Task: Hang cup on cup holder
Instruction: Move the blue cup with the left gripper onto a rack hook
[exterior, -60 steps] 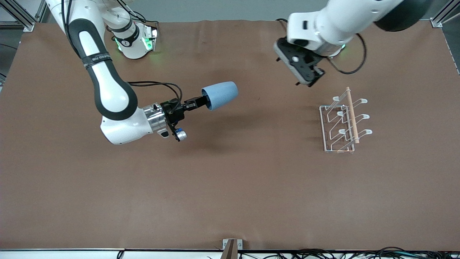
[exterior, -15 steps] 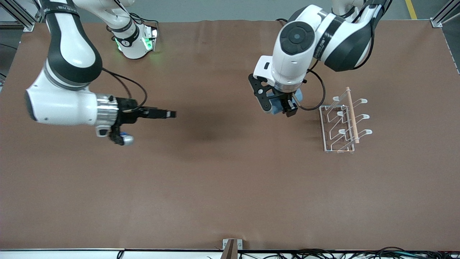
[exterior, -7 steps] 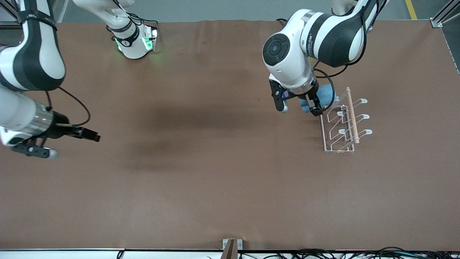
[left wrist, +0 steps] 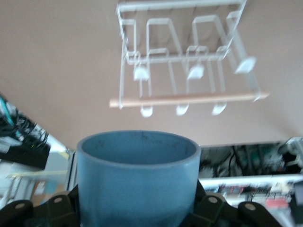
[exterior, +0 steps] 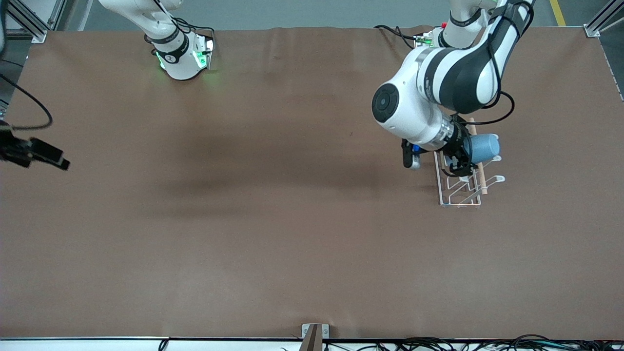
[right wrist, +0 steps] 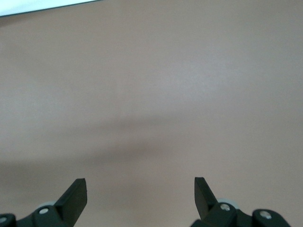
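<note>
Front view: 1 small light-blue plastic tumbler (exterior: 483, 146) is gripped by left gripper (exterior: 463, 155) over 1 white wire rack w/ wooden rod (exterior: 477, 157); right gripper (exterior: 46, 155), spread wide, is moving toward table edge.

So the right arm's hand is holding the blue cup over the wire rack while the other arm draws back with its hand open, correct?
Not quite: the left hand holds the blue cup over the wire rack, as the front view shows. The right hand is drawing back, open, toward its own end of the table.
</note>
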Robot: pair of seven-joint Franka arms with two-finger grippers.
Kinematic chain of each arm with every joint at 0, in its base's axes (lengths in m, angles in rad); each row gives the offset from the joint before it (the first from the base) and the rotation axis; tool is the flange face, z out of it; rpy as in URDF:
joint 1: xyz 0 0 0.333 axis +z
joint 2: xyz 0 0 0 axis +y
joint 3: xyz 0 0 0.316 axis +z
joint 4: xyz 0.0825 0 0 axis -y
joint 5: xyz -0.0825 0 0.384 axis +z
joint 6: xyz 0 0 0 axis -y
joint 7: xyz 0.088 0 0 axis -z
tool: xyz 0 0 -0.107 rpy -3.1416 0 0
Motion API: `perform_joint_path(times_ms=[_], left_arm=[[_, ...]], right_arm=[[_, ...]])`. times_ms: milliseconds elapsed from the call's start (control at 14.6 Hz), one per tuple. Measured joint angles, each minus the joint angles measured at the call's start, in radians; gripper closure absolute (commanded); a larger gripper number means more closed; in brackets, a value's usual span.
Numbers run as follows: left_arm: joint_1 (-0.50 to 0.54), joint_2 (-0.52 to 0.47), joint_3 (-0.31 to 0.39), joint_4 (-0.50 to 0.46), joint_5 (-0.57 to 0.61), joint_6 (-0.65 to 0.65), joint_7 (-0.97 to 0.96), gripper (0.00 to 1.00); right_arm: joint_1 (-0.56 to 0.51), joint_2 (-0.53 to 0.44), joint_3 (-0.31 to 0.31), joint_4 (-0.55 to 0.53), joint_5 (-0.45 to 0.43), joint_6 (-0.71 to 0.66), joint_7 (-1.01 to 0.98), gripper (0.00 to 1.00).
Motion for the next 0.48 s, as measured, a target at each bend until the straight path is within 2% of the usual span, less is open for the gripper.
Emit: perform_joint_path(times_ms=[206, 480], left_arm=[[0.005, 0.075, 0.003, -0.009, 0.133, 0.000, -0.001, 0.99], [0.010, 0.198, 0.004, -0.030, 0.266, -0.004, -0.096, 0.98]], right_arm=[[-0.033, -0.049, 0.025, -0.003, -0.002, -0.021, 0.000, 0.00], [-0.031, -0.046, 0.041, -0.010, -0.050, -0.031, 0.000, 0.00]])
